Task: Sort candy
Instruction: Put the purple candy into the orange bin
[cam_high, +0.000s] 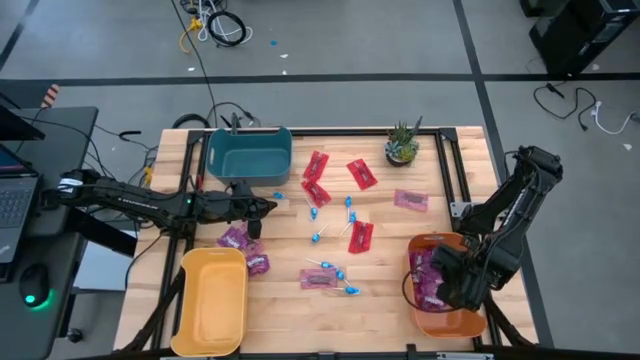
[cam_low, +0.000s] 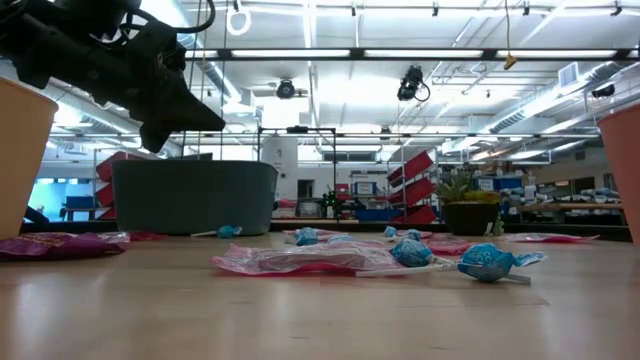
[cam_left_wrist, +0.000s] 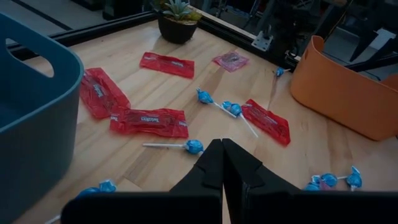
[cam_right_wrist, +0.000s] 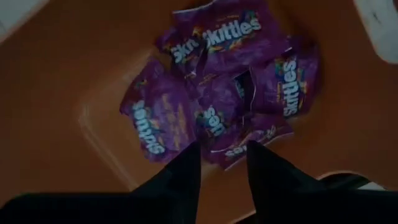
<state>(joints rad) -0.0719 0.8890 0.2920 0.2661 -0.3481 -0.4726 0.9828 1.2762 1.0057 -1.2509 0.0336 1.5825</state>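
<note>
Candy lies scattered on the wooden table: flat red packets (cam_high: 316, 165) (cam_left_wrist: 149, 121), purple-magenta packets (cam_high: 410, 200) (cam_high: 235, 238) and small blue lollipops (cam_high: 320, 235) (cam_left_wrist: 194, 146). My left gripper (cam_high: 268, 208) (cam_left_wrist: 222, 163) hovers shut just in front of the teal bin (cam_high: 250, 150), touching nothing. My right gripper (cam_high: 437, 275) (cam_right_wrist: 222, 162) points down into the orange bin (cam_high: 452, 322), open. Below its fingers several purple packets (cam_right_wrist: 217, 93) lie heaped on the bin's floor (cam_right_wrist: 74, 74).
A yellow bin (cam_high: 212, 300) stands at the near left. A small potted plant (cam_high: 402, 145) stands at the far edge. A black frame rail (cam_high: 448, 170) runs along the table's right side. The bare wood is between the candy and the near edge.
</note>
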